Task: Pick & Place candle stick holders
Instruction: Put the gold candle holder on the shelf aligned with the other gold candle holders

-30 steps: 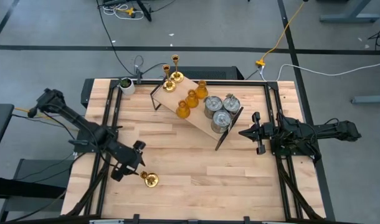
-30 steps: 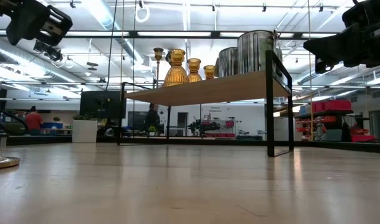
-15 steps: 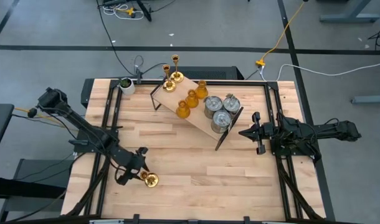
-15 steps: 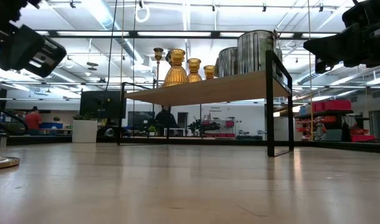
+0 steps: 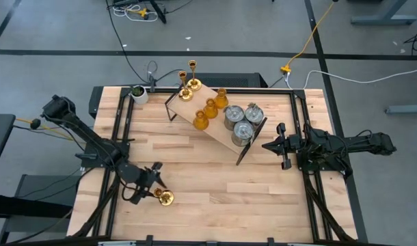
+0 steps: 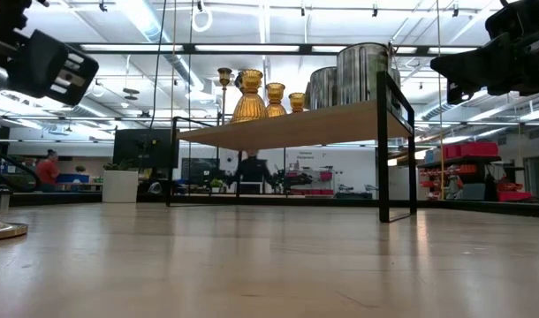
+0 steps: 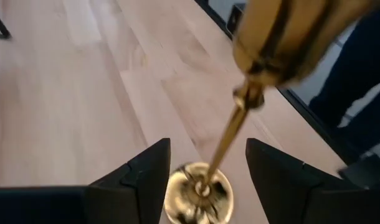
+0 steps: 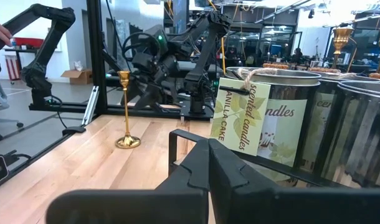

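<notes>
Reading "scented candles, VANILLA CAKE" tag (image 8: pixel 247 116).

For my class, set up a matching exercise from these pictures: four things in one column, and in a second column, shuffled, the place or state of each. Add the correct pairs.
Column one
1. lone brass stick
2. amber glass holders
3. right gripper
4. left gripper

Column two
A. shut, beside the shelf's right end
B. upright on the bare table, near its front left
C. open, fingers either side of a brass stem
D. in a row on the raised shelf

Pairs: 1-B, 2-D, 3-A, 4-C
</notes>
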Available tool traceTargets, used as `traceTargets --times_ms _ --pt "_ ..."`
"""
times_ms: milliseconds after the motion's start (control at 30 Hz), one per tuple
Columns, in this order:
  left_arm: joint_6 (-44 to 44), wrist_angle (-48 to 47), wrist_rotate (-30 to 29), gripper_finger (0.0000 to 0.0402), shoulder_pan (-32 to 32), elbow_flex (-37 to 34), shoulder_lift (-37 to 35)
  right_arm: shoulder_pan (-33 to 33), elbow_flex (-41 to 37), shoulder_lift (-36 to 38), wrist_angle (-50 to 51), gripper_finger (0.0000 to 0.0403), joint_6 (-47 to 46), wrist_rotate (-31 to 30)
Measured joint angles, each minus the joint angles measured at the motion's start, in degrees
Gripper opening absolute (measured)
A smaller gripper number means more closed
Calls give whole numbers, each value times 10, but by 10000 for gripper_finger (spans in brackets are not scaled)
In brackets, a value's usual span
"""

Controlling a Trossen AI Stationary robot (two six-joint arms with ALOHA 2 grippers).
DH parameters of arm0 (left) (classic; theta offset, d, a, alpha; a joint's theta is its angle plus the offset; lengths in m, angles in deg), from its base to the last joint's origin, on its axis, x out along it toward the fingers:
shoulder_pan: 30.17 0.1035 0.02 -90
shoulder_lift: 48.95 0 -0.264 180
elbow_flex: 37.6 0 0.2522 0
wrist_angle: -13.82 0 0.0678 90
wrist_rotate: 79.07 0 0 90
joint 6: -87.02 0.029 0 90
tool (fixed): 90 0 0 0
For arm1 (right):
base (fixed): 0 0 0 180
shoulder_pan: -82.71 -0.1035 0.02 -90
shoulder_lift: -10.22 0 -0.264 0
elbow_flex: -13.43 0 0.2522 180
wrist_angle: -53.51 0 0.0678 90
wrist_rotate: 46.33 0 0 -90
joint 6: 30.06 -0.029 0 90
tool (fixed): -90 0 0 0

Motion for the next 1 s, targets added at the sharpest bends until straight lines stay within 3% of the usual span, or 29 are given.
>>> traceTargets --times_ms 600,1000 --pt "1 35 -13 164 0 0 0 0 0 0 0 3 0 0" --pt "0 41 -1 90 0 5 0 0 0 0 0 3 0 0"
